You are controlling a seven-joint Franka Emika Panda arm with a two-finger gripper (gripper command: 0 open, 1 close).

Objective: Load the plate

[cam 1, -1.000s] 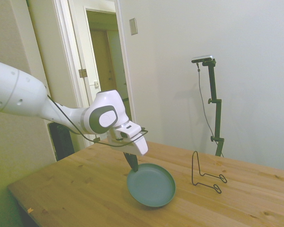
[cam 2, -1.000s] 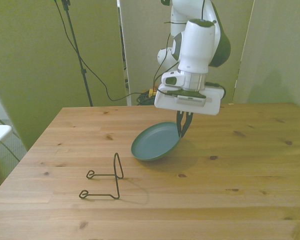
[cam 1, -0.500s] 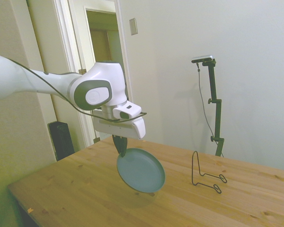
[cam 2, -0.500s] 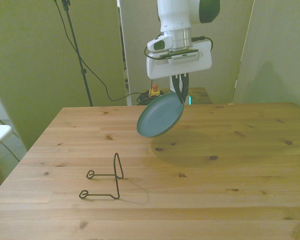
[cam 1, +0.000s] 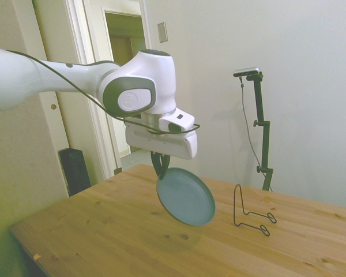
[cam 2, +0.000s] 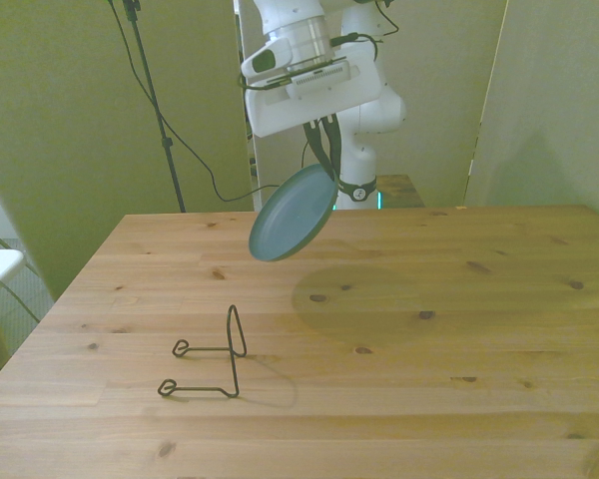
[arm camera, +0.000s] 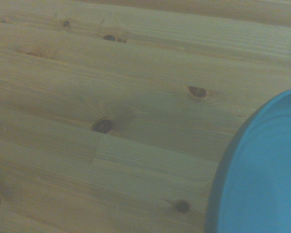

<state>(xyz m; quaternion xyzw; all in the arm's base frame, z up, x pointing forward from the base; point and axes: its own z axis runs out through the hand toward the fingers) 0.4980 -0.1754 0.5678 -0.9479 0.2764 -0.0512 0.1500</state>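
Above table (cam 2: pixel 499 329), gripper (cam 2: pixel 328 170) pinching plate (cam 2: pixel 292 215) rim

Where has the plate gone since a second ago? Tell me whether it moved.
Yes. The plate has risen off the table in the gripper, shifting toward the front view's left, nearer above the wire stand.

Plate in the air above the table, stand on the table apart from it.

The plate (cam 1: pixel 186 197) hangs tilted from the gripper (cam 1: pixel 159 171), which grips its upper rim, clear of the table (cam 1: pixel 104 231). In the front view the stand (cam 2: pixel 212 357) sits on the table nearer the camera and toward the front view's left of the plate (cam 2: pixel 293 214); the gripper (cam 2: pixel 326 160) is above the plate.
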